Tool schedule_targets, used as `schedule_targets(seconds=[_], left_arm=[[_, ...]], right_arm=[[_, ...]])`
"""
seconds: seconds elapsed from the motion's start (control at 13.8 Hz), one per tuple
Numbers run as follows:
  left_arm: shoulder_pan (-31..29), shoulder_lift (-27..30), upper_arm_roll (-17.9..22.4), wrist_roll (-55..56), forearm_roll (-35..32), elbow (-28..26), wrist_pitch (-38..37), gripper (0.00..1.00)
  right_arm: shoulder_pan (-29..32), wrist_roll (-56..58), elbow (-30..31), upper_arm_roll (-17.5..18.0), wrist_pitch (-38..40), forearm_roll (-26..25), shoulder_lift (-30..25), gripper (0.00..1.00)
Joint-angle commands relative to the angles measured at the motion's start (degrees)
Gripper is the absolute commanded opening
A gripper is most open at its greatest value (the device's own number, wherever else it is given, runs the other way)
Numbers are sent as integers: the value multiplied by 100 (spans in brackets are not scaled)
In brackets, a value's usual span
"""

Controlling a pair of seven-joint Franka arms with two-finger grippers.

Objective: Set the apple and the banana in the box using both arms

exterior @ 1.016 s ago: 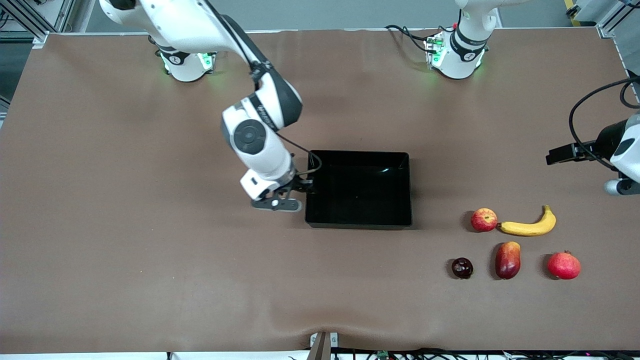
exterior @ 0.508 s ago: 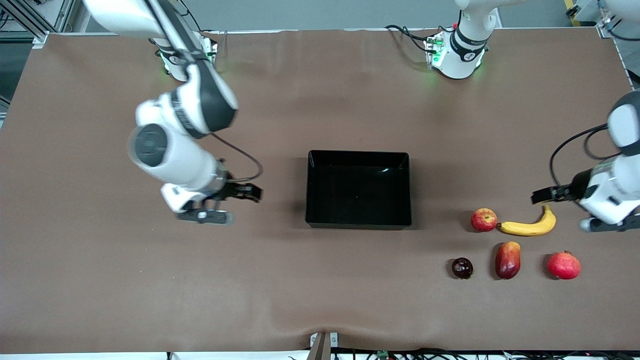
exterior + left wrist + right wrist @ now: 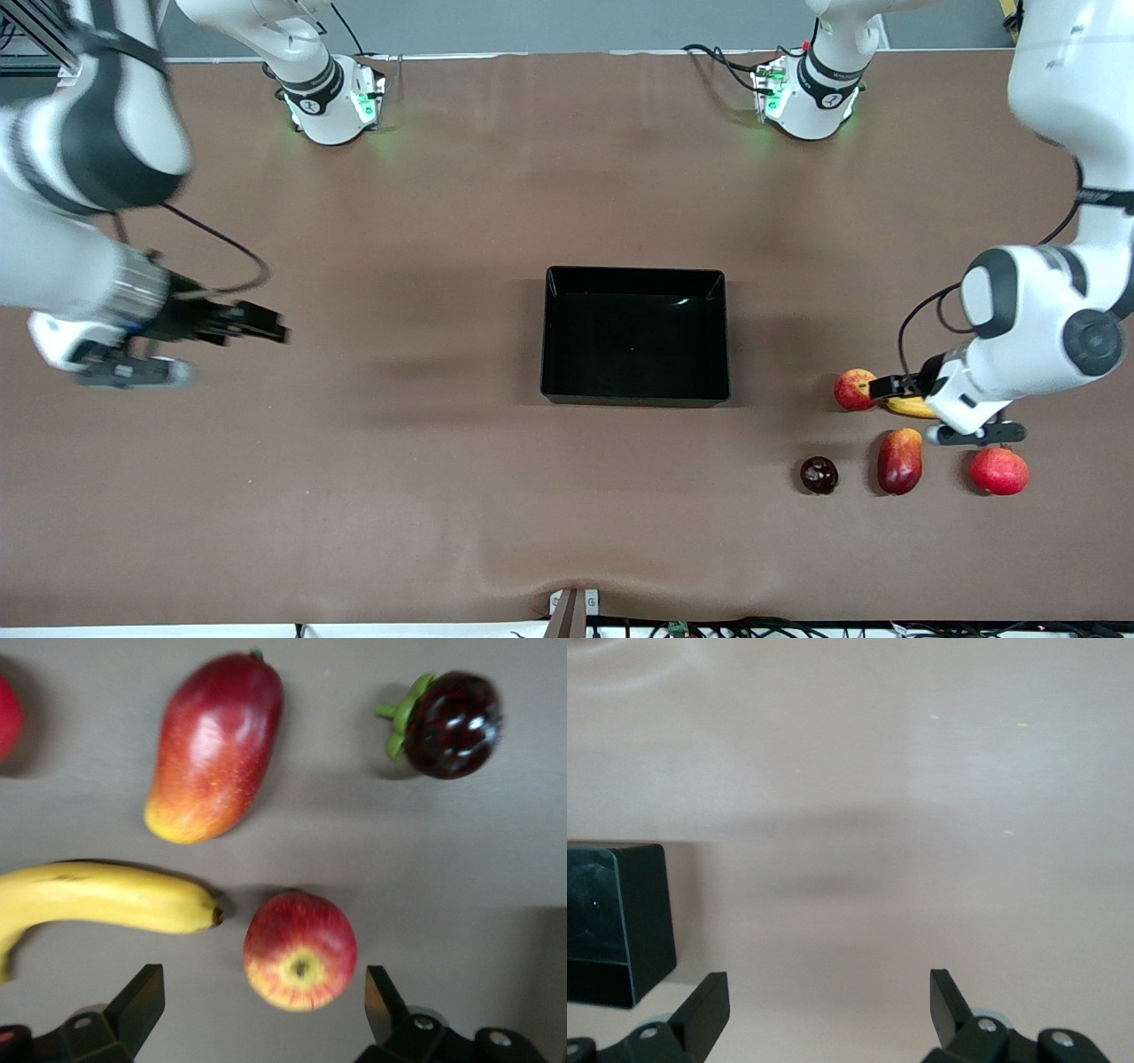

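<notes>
The red-and-yellow apple (image 3: 853, 388) lies on the brown table toward the left arm's end, close to the tip of the yellow banana (image 3: 908, 406), which my left arm mostly covers. My left gripper (image 3: 893, 389) hovers over them, open and empty. In the left wrist view the apple (image 3: 299, 950) sits between the spread fingers of the left gripper (image 3: 262, 985), with the banana (image 3: 97, 896) beside it. The black box (image 3: 634, 346) stands empty mid-table. My right gripper (image 3: 259, 324) is open and empty over bare table toward the right arm's end; the right wrist view shows the right gripper (image 3: 828, 988) and a corner of the box (image 3: 620, 921).
A red-orange mango (image 3: 899, 460), a dark-maroon round fruit (image 3: 819, 474) and a pomegranate (image 3: 998, 470) lie in a row nearer the front camera than the apple and banana. The left wrist view shows the mango (image 3: 215, 746) and the dark fruit (image 3: 452, 711).
My right gripper has swung away from the box's edge toward the right arm's end of the table. My left gripper has come in from the table's end to over the apple and banana.
</notes>
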State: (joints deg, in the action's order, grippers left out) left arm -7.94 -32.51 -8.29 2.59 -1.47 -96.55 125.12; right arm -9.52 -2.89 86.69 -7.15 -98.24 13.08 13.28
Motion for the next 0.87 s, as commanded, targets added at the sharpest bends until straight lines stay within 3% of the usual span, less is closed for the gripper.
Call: schedule_targets(seconds=[0.0, 0.29, 0.44, 0.58, 0.65, 0.8], left_arm=[[142, -220, -15, 215, -108, -4, 100, 100], [222, -379, 3, 286, -108, -48, 126, 100], [222, -458, 20, 277, -117, -48, 188, 100], [214, -502, 29, 260, -291, -57, 188, 100], [214, -511, 20, 294, -519, -66, 188, 93], [240, -520, 12, 443, -548, -75, 188, 69]], right_arm=[[99, 69, 199, -58, 392, -496, -693, 100], [652, 156, 155, 64, 1007, -710, -1196, 100], [1161, 192, 146, 432, 1332, -859, -1511, 100], [1190, 183, 172, 504, 1649, -1122, -1793, 100], [1164, 192, 181, 504, 1676, -1193, -1829, 100], [1154, 192, 164, 495, 1624, -1290, -1777, 100]])
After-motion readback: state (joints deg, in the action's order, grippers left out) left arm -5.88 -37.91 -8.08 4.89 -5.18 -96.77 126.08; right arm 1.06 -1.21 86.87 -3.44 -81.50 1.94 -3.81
